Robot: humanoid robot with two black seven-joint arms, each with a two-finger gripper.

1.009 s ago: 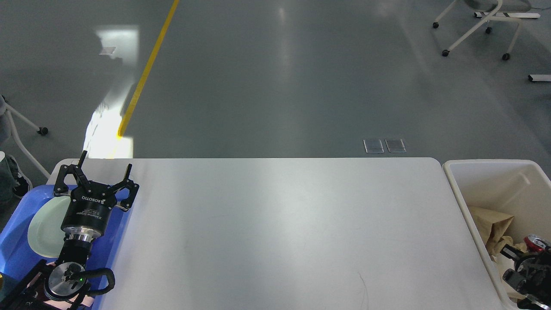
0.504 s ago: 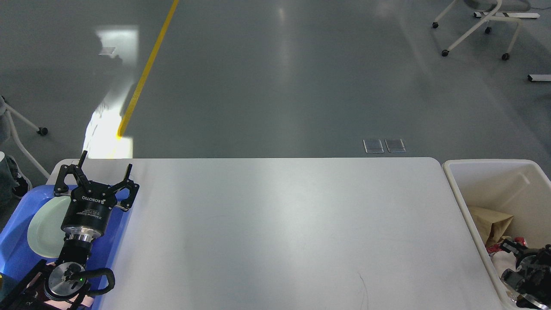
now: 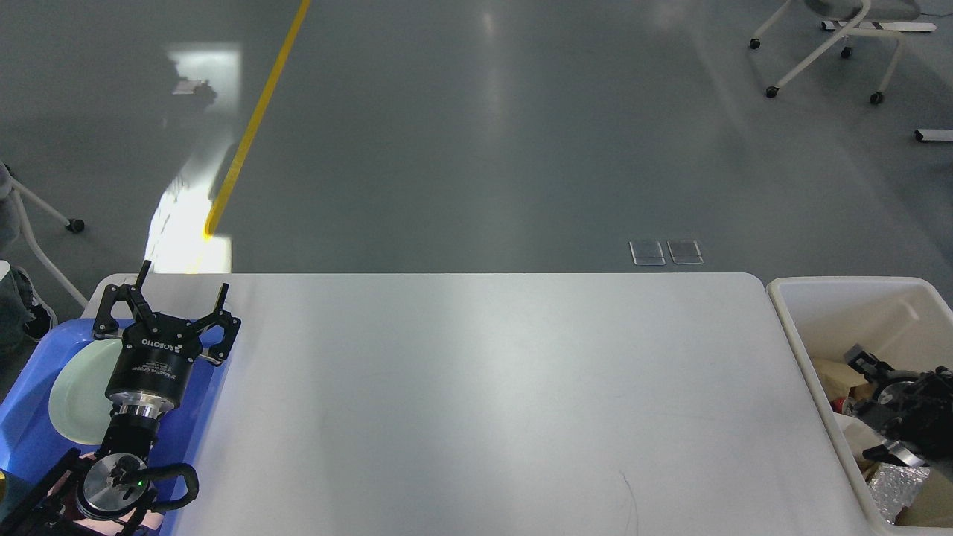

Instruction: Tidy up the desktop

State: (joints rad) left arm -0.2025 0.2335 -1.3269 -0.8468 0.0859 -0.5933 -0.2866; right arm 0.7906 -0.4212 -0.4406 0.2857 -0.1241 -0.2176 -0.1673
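Above blue tray (image 3: 30, 432), left fingers (image 3: 220, 298) spread.

A plain white desk (image 3: 476, 387) with a soft sheen sits on a grey floor (image 3: 476, 134) crossed by a yellow line (image 3: 253, 119). A pale green plate (image 3: 78, 387) lies in a blue tray (image 3: 30, 439). The black left claw (image 3: 167, 301) carries white lettering. A cream bin (image 3: 834, 286) holds brown paper (image 3: 834, 376) and silvery wrap (image 3: 897, 484).
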